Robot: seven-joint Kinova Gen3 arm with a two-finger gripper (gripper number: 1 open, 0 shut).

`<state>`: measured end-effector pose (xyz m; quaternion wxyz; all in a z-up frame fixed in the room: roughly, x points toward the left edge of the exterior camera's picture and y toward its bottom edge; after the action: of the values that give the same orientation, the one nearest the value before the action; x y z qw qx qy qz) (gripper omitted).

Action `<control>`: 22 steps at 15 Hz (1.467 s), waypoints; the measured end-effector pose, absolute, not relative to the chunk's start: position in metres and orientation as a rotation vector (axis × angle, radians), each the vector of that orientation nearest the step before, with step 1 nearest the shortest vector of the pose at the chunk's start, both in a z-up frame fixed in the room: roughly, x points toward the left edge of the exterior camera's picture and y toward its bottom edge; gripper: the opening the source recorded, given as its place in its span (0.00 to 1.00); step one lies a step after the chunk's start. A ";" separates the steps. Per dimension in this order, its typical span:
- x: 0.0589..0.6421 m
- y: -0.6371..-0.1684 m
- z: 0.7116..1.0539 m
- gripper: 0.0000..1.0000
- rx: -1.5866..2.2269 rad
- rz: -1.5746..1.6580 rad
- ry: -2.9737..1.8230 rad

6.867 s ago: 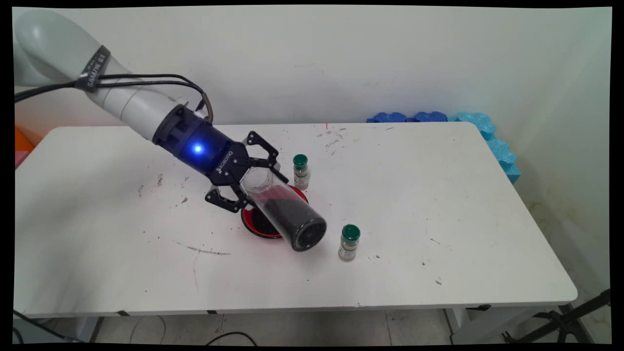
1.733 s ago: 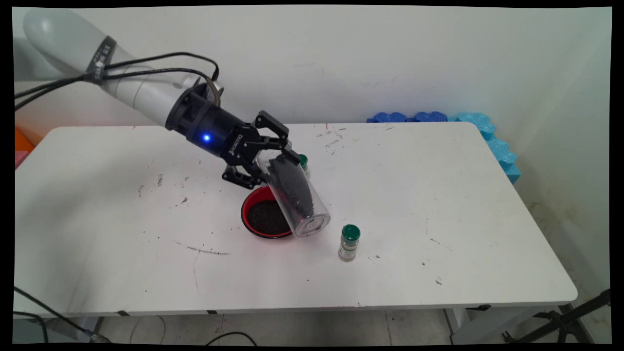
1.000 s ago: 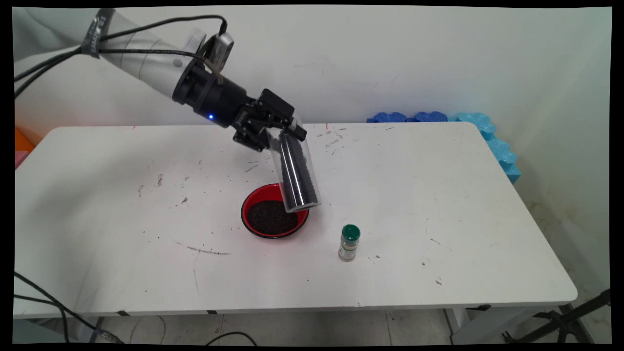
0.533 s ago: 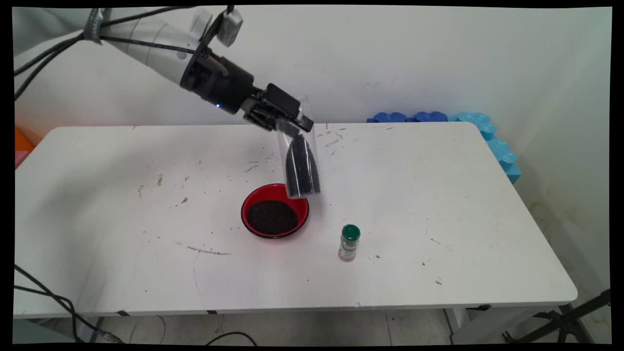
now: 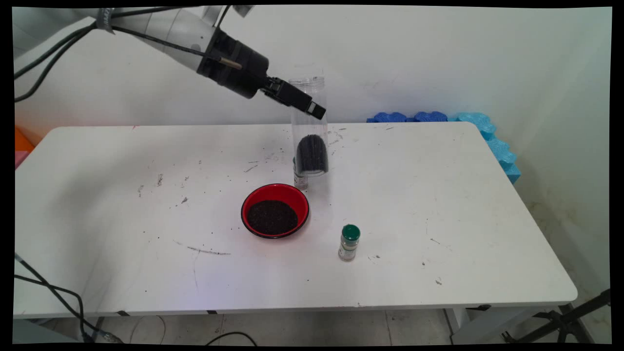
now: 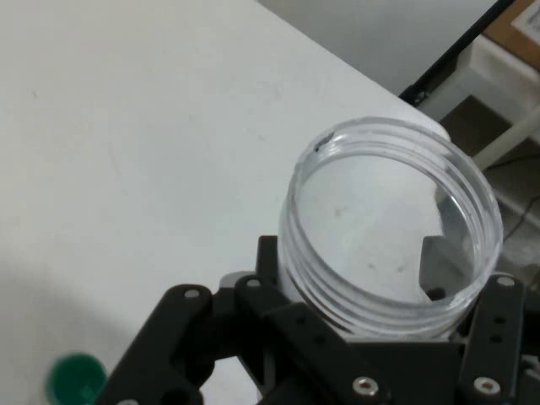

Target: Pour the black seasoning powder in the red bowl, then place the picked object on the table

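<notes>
My gripper point(image 5: 308, 105) is shut on a clear plastic jar point(image 5: 309, 131) near its open threaded mouth. The jar hangs upright above the table, with dark grains settled in its bottom part point(image 5: 312, 156). In the hand view the jar's open mouth point(image 6: 388, 224) fills the space between my fingers point(image 6: 494, 337). Below and to the left sits a red bowl point(image 5: 275, 210) holding a heap of the same dark grains. A small green-capped bottle point(image 5: 301, 179) stands just behind the jar, mostly hidden by it. Its green cap point(image 6: 74, 380) shows at the hand view's lower left.
A second green-capped bottle point(image 5: 349, 242) stands right of the bowl, toward the table's front. Blue foam pieces point(image 5: 458, 122) lie along the back right corner. Dark specks are scattered over the white table point(image 5: 438, 204). Cables hang at the left edge.
The jar has swung from tilted, almost on its side over the bowl, to upright, and has risen up and to the right. The grains slid back to its bottom. The bowl now holds grains.
</notes>
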<state>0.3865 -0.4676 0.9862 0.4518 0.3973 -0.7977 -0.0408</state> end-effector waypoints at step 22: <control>0.348 -0.486 0.988 0.00 0.487 0.386 -2.138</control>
<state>0.3482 -0.4860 0.9878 0.4417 0.1961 -0.8615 0.1557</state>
